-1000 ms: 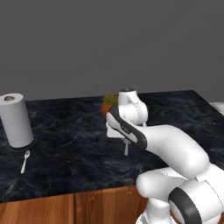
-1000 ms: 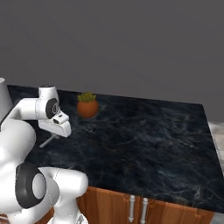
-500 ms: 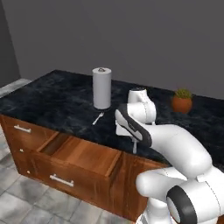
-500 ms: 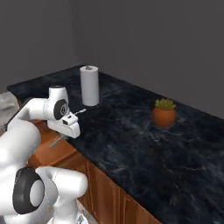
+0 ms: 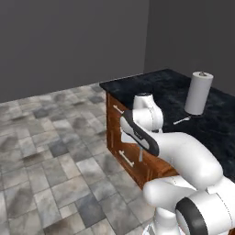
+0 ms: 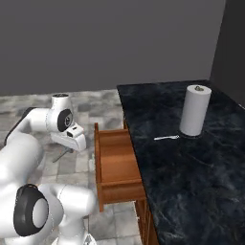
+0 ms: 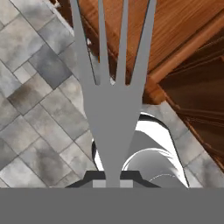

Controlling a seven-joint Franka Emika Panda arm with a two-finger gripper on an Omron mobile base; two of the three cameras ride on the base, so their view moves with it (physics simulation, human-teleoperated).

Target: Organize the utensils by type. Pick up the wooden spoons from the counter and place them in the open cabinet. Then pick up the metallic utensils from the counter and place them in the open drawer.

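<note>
The pincer (image 6: pixel 67 151) is gripping a silver fork (image 7: pixel 113 94) by its handle, jaws closed on it, w/ the four tines sticking out away from the hand across the hand view. In the right base view the pincer is hanging over the grey tiled floor (image 6: pixel 98 103), just left of the open drawer (image 6: pixel 115 165), and the fork's thin shaft is poking down-left under the hand, apart from the drawer box. In the left base view the pincer (image 5: pixel 140 149) is showing in front of the brown cabinet fronts (image 5: pixel 126 151), the fork (image 5: pixel 140 153) dangling as a pale sliver below the arm's forearm. The drawer is standing pulled out from the counter (image 6: pixel 191 182) toward the left, its flat wooden bottom bare as far as the right base view shows. A second fork (image 6: pixel 166 138) is lying flat on the black marble counter, just left of the white paper towel roll (image 6: pixel 194 111) & near its base but not touching; same pair in the left base view, fork (image 5: pixel 182 120) near-left of the roll (image 5: pixel 198 93). In the hand view the drawer's wood (image 7: pixel 175 26) is filling the upper right behind the tines, floor tiles (image 7: pixel 39 87) on the left. Can't tell how high the fork is sitting over the floor.
</note>
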